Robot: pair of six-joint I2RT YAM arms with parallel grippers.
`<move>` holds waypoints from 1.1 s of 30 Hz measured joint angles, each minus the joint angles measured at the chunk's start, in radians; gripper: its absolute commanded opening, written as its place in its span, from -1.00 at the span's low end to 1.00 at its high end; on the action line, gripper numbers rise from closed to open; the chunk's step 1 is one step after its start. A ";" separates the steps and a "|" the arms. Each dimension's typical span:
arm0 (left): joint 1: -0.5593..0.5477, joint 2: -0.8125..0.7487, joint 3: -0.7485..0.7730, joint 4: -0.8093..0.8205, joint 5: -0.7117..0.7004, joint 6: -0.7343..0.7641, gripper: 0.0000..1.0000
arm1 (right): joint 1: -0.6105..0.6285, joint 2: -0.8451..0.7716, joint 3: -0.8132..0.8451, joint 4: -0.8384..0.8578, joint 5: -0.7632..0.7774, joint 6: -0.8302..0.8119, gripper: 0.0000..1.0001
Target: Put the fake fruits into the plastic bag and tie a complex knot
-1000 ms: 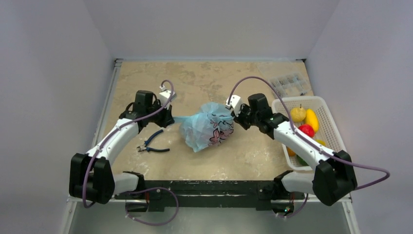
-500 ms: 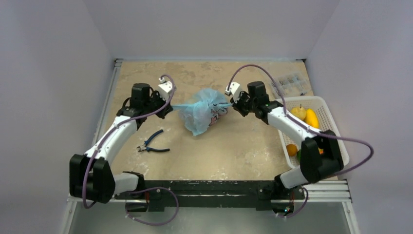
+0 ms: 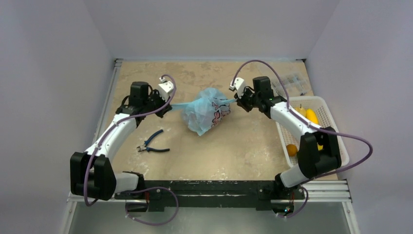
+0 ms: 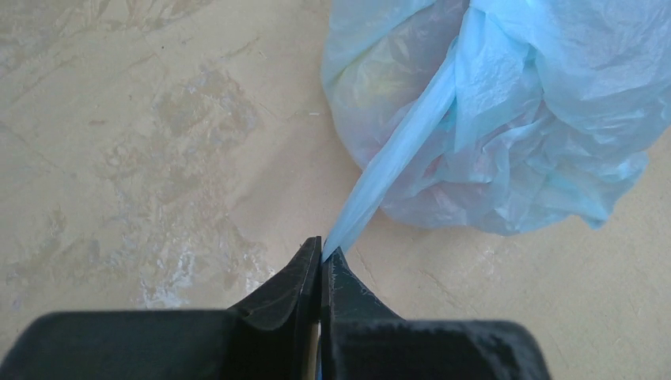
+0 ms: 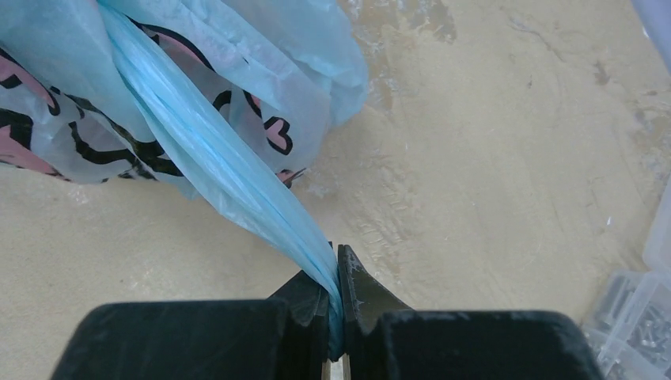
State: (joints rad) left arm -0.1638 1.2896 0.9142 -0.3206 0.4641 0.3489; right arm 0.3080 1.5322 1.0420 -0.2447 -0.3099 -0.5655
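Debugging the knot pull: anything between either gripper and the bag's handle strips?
Nothing visible: left gripper and right gripper are each shut on a handle strip, pulled taut from the plastic bag; pliers lie off to the side.

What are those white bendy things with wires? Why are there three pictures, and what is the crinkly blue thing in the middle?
Those are two robot arms. Each ends in a two-finger pincher called a gripper. One picture looks down from above on the whole table. The other two come from small cameras on the wrists, so you see the black fingers close up.

The blue thing is a plastic bag with pink cartoon prints. The left gripper is shut on one stretched strip of the bag, and the right gripper is shut on another, so the strips run out to opposite sides.

Also on the table are blue-handled pliers, a white basket with fake fruits in it, and a clear box of small parts.
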 measured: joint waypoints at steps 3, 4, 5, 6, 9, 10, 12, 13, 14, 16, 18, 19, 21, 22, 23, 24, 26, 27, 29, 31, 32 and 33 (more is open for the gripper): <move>0.006 -0.001 0.001 0.000 0.007 0.013 -1.00 | -0.008 -0.011 0.004 -0.006 -0.011 -0.011 -1.00; 0.006 0.005 0.001 -0.003 0.007 0.015 -1.00 | -0.010 -0.006 0.002 -0.010 -0.012 -0.011 -1.00; 0.006 0.012 0.000 -0.003 0.005 0.017 -1.00 | -0.010 0.000 -0.003 -0.011 -0.012 -0.011 -1.00; 0.006 0.026 -0.003 -0.002 -0.001 0.023 -1.00 | -0.010 0.007 -0.013 -0.009 -0.013 -0.011 -1.00; 0.006 0.063 -0.023 -0.004 -0.014 0.038 -1.00 | -0.011 0.022 -0.066 0.006 -0.014 -0.013 -1.00; 0.006 0.070 -0.029 -0.009 -0.014 0.039 -1.00 | -0.012 0.025 -0.083 0.004 -0.014 -0.018 -1.00; 0.006 0.077 -0.031 -0.030 -0.013 0.042 -1.00 | -0.015 0.031 -0.094 -0.011 -0.017 -0.029 -1.00; 0.006 0.077 -0.031 -0.034 -0.012 0.047 -1.00 | -0.018 0.031 -0.094 -0.013 -0.018 -0.033 -1.00; 0.006 0.077 -0.030 -0.036 -0.011 0.054 -1.00 | -0.022 0.029 -0.093 -0.014 -0.019 -0.044 -1.00; 0.006 0.077 -0.029 -0.040 -0.009 0.064 -1.00 | -0.030 0.025 -0.091 -0.016 -0.019 -0.065 -1.00; 0.006 0.079 -0.027 -0.044 -0.019 0.076 -1.00 | -0.037 0.025 -0.090 -0.023 -0.010 -0.084 -1.00; 0.008 0.079 -0.024 -0.057 -0.060 0.088 -1.00 | -0.044 0.025 -0.090 -0.033 0.019 -0.091 -1.00; 0.030 0.085 -0.024 -0.081 -0.122 0.099 -1.00 | -0.086 0.029 -0.090 -0.061 0.070 -0.094 -1.00; 0.035 0.087 -0.024 -0.091 -0.143 0.102 -1.00 | -0.104 0.032 -0.090 -0.070 0.092 -0.094 -1.00; 0.037 0.087 -0.024 -0.102 -0.165 0.107 -1.00 | -0.120 0.032 -0.090 -0.082 0.109 -0.094 -1.00; 0.034 0.086 -0.024 -0.114 -0.176 0.108 -0.89 | -0.130 0.032 -0.090 -0.093 0.119 -0.093 -1.00; 0.017 0.081 -0.024 -0.132 -0.187 0.108 -0.63 | -0.133 0.030 -0.090 -0.110 0.123 -0.093 -0.86; 0.009 0.076 -0.024 -0.142 -0.187 0.108 -0.56 | -0.130 0.027 -0.090 -0.119 0.117 -0.093 -0.68; -0.010 0.055 -0.019 -0.171 -0.174 0.100 -0.50 | -0.124 0.018 -0.083 -0.151 0.101 -0.095 -0.34; -0.024 0.028 -0.006 -0.193 -0.156 0.089 -0.43 | -0.122 -0.002 -0.073 -0.175 0.079 -0.096 -0.02; -0.030 0.017 0.003 -0.200 -0.148 0.085 -0.38 | -0.121 -0.014 -0.067 -0.183 0.072 -0.093 0.10; -0.037 0.006 0.018 -0.211 -0.135 0.081 -0.25 | -0.121 -0.029 -0.057 -0.198 0.057 -0.093 0.20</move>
State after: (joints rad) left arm -0.2012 1.2961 0.9325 -0.5316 0.3290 0.4297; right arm 0.1875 1.5032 0.9848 -0.4423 -0.2527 -0.6586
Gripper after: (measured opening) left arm 0.273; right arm 0.449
